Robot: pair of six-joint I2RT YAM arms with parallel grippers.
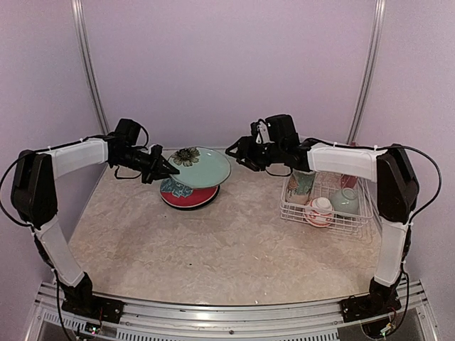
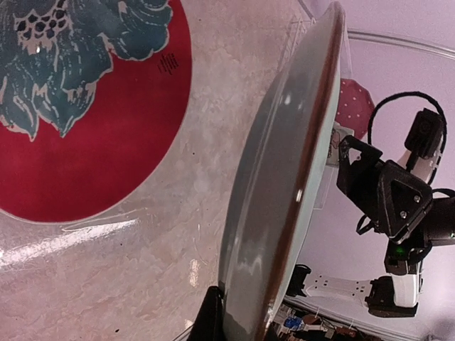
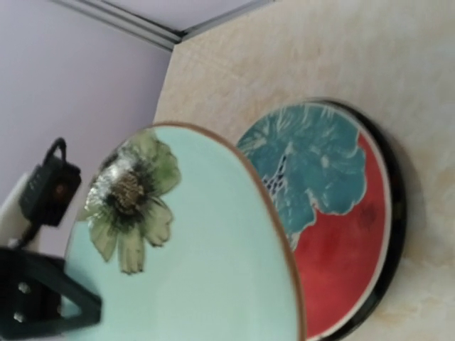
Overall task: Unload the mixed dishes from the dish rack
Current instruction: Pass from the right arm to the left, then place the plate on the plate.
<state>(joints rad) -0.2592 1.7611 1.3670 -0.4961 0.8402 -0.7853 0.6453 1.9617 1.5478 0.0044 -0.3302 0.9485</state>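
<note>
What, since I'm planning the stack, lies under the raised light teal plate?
The red floral plate lies on the table beneath the light teal plate, held by the left gripper. The red plate's far part is covered.

Left gripper (image 1: 170, 170) clamping the light teal plate (image 1: 210, 168) by its rim near the far edge; right gripper (image 1: 233, 150) hovering mid-desk, open and empty.
</note>
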